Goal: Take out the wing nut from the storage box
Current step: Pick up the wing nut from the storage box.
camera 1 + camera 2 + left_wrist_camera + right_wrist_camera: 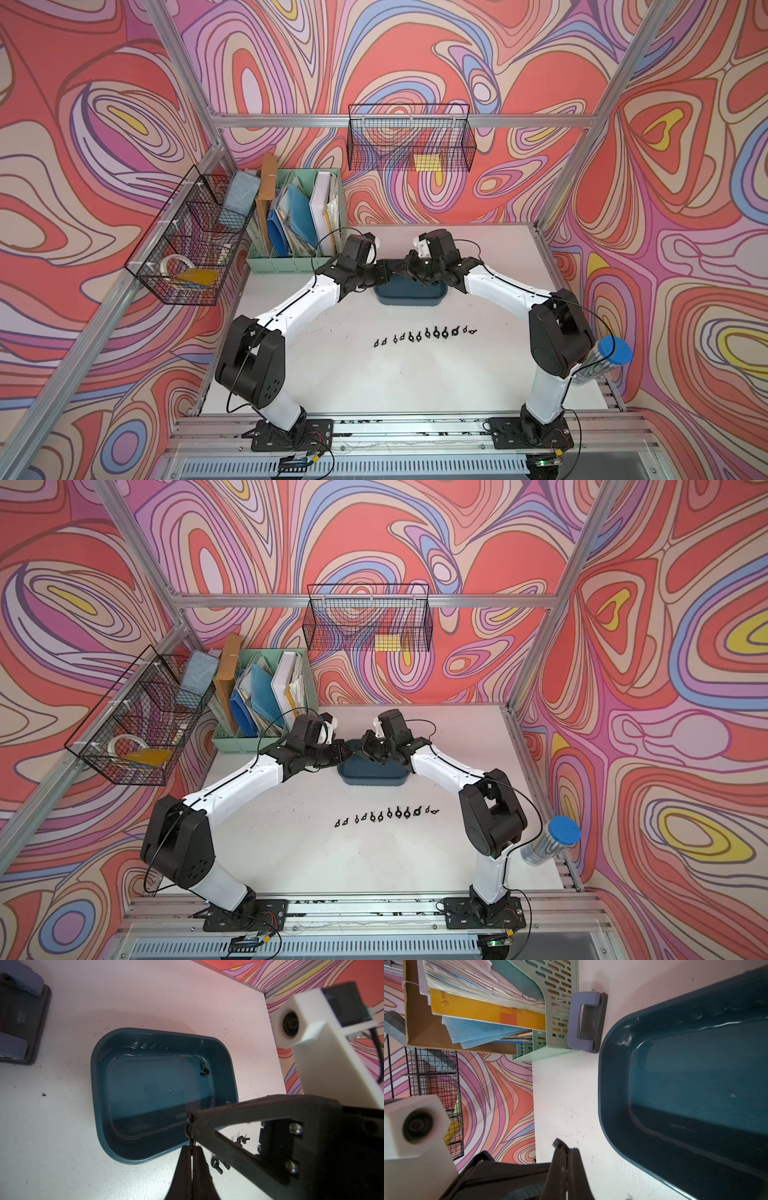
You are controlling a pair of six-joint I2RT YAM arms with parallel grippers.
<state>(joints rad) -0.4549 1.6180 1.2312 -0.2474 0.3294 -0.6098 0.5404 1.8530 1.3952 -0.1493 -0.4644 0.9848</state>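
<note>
My left gripper (192, 1148) is pinched shut on a small black wing nut (189, 1129), held in the air over the left end of the storage box (99, 1095). My right gripper (566, 1153), closed as well, meets that nut tip to tip from the other side, though I cannot tell whether it grips it. A loose wing nut (204, 1071) lies on the box floor by its far right corner, and on the white table (374, 374), nearer than the box, a row of wing nuts (424, 333) runs left to right.
</note>
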